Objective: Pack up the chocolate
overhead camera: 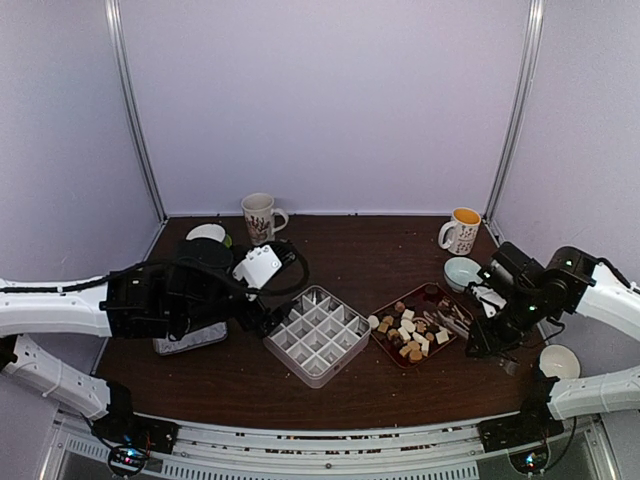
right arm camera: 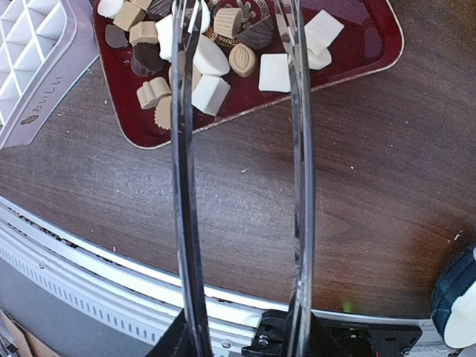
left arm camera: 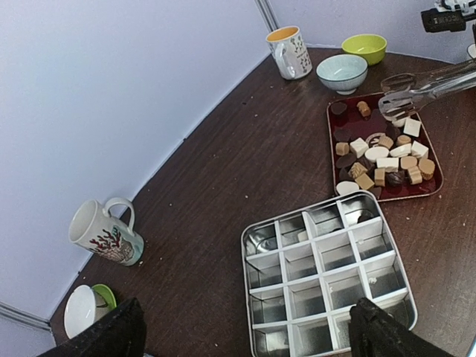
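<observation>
Two arms reach over the dark bench [overhead camera: 350,260] in the overhead view. The left tool [overhead camera: 268,318] sits at the left corner of a white divided tin [overhead camera: 285,350]. The right tool [overhead camera: 484,338] grips long metal tongs [overhead camera: 452,320], whose tips lie over a red tray [overhead camera: 382,341] just right of the tin, and the chocolate [overhead camera: 410,330] is heaped on that tray. From the left wrist, that tool's fingers [left arm camera: 111,335] stand spread wide with nothing held, one at each side of the tin's near edge. The brown, tan and white pieces lie on the tray beyond. From the right wrist, the tongs' two arms run well apart up to the pieces; whether the tips touch one I cannot tell.
</observation>
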Controlling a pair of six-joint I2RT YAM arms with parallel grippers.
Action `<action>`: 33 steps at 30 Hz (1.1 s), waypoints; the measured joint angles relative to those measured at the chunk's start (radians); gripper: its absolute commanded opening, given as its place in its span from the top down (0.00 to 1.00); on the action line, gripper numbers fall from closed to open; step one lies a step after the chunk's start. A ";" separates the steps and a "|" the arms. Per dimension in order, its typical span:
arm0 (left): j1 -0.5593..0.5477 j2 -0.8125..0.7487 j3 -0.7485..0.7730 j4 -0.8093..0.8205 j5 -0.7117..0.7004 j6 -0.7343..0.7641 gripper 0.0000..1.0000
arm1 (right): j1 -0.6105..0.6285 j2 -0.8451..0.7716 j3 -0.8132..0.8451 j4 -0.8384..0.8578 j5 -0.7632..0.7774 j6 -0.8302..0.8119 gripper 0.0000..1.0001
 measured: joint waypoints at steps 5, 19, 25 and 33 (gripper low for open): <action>0.006 -0.002 -0.014 0.000 0.000 -0.013 0.02 | -0.003 -0.003 -0.023 0.009 -0.020 0.026 0.62; 0.007 -0.012 -0.028 -0.001 0.000 -0.025 0.02 | -0.004 0.065 -0.073 0.052 -0.024 0.047 0.61; 0.007 -0.017 -0.029 -0.001 -0.002 -0.025 0.02 | -0.004 0.111 -0.078 0.092 -0.020 0.046 0.62; 0.007 -0.017 -0.029 -0.001 -0.004 -0.024 0.02 | -0.004 0.150 -0.083 0.118 -0.008 0.043 0.71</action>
